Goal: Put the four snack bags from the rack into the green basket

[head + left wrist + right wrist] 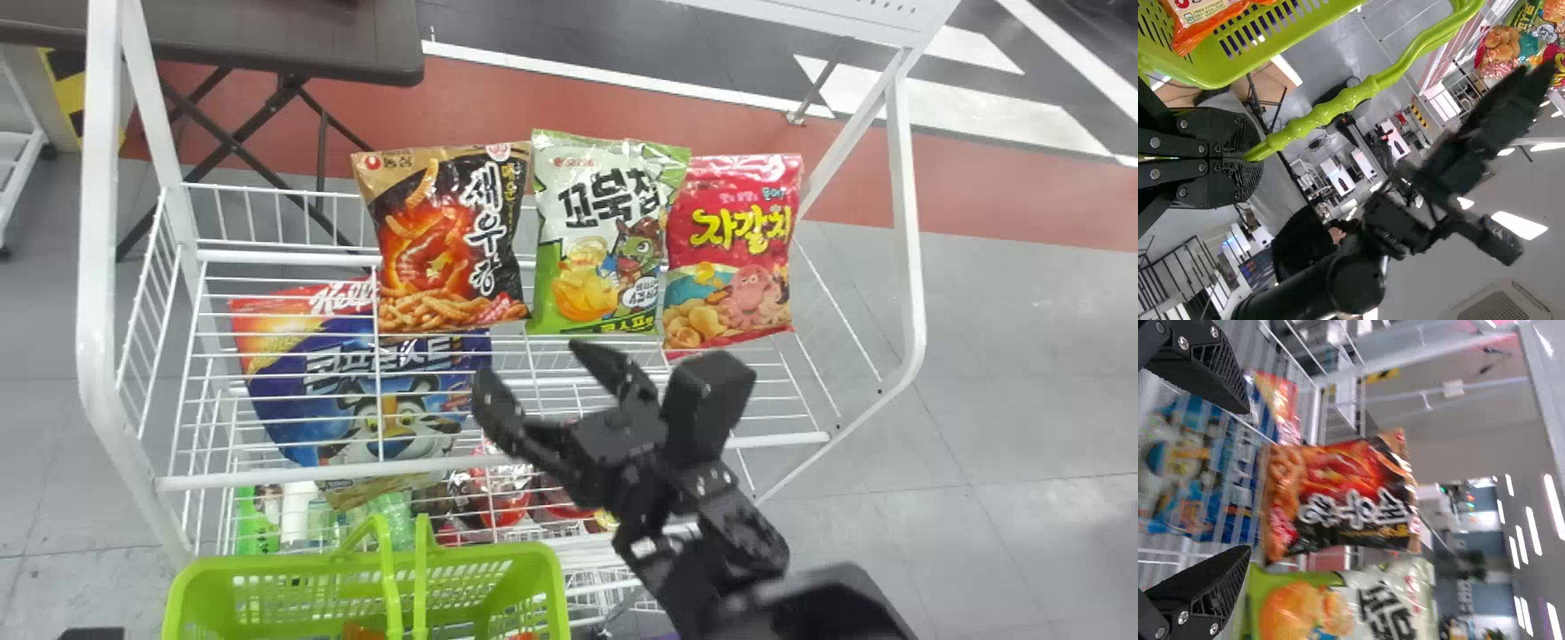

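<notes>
Green plastic basket (551, 582), lower left: orange-white bag (1205, 17)
White wire rack (909, 222), centre: three glossy snack bags (605, 240)
Left gripper (1251, 158): pinching basket handle (1331, 107)
Right gripper (533, 364): spread

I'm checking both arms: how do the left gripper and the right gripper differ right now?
The left gripper is shut, the right gripper open. The left holds the green basket's handle; the right, empty, hovers near the snack bags. Both are black, with two fingers.
</notes>
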You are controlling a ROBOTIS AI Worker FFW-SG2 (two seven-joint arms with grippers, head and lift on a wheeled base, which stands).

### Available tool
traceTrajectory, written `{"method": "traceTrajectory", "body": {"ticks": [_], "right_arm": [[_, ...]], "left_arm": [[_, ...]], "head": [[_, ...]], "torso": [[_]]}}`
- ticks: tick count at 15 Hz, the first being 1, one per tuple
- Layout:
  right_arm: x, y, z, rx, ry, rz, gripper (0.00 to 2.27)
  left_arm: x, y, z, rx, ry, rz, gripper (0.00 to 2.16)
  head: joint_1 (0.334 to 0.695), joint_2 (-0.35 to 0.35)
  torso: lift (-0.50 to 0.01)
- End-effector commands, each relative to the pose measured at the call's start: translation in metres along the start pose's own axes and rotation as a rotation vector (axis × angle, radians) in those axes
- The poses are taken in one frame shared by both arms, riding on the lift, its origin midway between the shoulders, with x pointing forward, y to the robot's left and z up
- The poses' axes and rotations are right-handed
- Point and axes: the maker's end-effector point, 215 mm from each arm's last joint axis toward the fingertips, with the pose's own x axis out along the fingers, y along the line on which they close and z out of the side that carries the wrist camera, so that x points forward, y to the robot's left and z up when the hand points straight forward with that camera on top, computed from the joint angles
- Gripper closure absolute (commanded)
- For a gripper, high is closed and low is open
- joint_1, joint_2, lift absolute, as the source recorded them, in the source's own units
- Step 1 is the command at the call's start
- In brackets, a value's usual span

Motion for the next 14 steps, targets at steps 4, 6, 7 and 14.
{"method": "traceTrajectory", "body": {"ticks": [4,6,7,14], "right_arm": [[0.084,0.012,0.017,-0.074,-0.06,-0.09,0.09],[0.107,0.014,0.018,-0.074,-0.049,-0.091,0.09],[0.118,0.011,0.018,-0.074,-0.03,-0.094,0.09],[0.126,0.017,-0.009,-0.093,0.102,-0.089,2.19]], "left_arm": [[-0.003,0.004,0.0,-0.005,0.001,-0.007,2.03],[-0.004,0.004,0.0,-0.007,0.002,-0.011,2.02],[-0.007,0.004,0.0,-0.003,0.004,-0.009,2.03],[-0.012,0.003,-0.002,0.005,-0.002,-0.02,2.03]], "head": [[0.695,-0.254],[0.695,-0.206],[0.695,-0.191],[0.695,-0.129]], "torso": [[-0.007],[-0.007],[-0.007],[-0.007]]}}
